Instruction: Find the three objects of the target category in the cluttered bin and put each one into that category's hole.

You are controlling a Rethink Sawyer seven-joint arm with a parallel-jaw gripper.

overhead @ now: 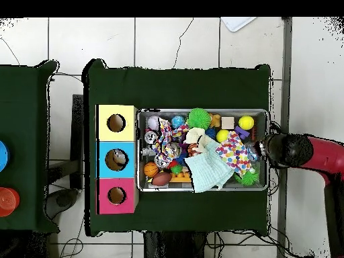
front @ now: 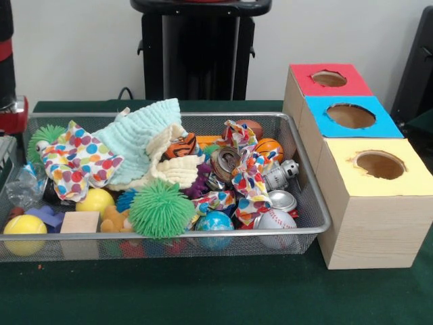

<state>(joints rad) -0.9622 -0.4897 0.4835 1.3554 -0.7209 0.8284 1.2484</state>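
A wire mesh bin (front: 203,234) (overhead: 201,190) holds a heap of toys. A green spiky ball (front: 161,208) (overhead: 198,118), a baseball (front: 274,220), a globe ball (front: 215,221), a basketball (front: 269,149) and a brown football (front: 252,126) lie among crushed cans (front: 282,200). Two yellow balls (front: 25,225) (front: 95,200) and a wooden block (front: 80,222) sit at the near left. A polka-dot cloth (front: 78,159) and a mint cloth (front: 145,135) cover the middle. My gripper (overhead: 277,149) hangs just outside the bin's end, over the rim by the polka-dot cloth; it is open.
Three wooden boxes stand in a row beside the bin, each with a round hole: red top (front: 328,80), blue top (front: 350,116), yellow top (front: 379,166). Something lies inside the blue box's hole (overhead: 119,160). The green table (front: 203,291) carries all of it.
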